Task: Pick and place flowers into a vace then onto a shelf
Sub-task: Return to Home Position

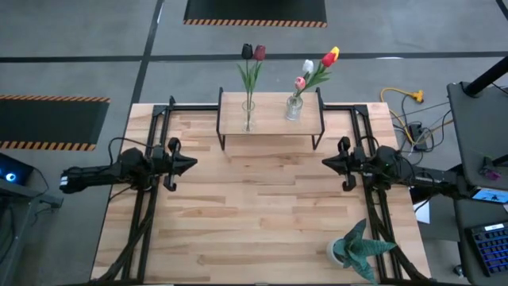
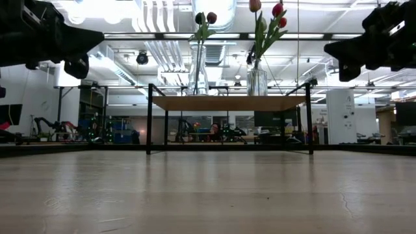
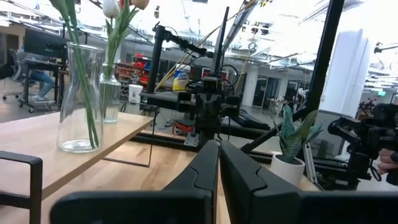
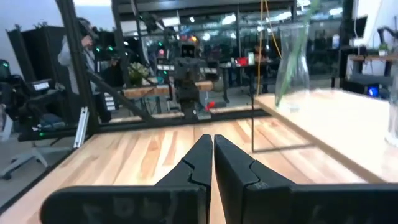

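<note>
The shelf point(image 1: 270, 111) is a small light-wood board on black legs at the table's far edge. Two clear glass vases stand on it. The left vase point(image 1: 248, 116) holds two dark maroon and red tulips point(image 1: 254, 53). The right vase point(image 1: 294, 107) holds pink, white, red and yellow tulips point(image 1: 317, 65). In the low view both vases point(image 2: 198, 71) point(image 2: 257, 81) stand upright on the shelf point(image 2: 227, 103). My left gripper point(image 1: 193, 164) is shut, hovering above the table left of the shelf. My right gripper point(image 1: 325, 162) is shut, hovering right of it. Both point at each other.
A spiky teal-green potted plant point(image 1: 359, 249) stands near the table's near right corner. Black frame rails point(image 1: 143, 214) run along the table's left and right sides. Bare planks point(image 1: 262, 206) lie between the two grippers and toward the near edge.
</note>
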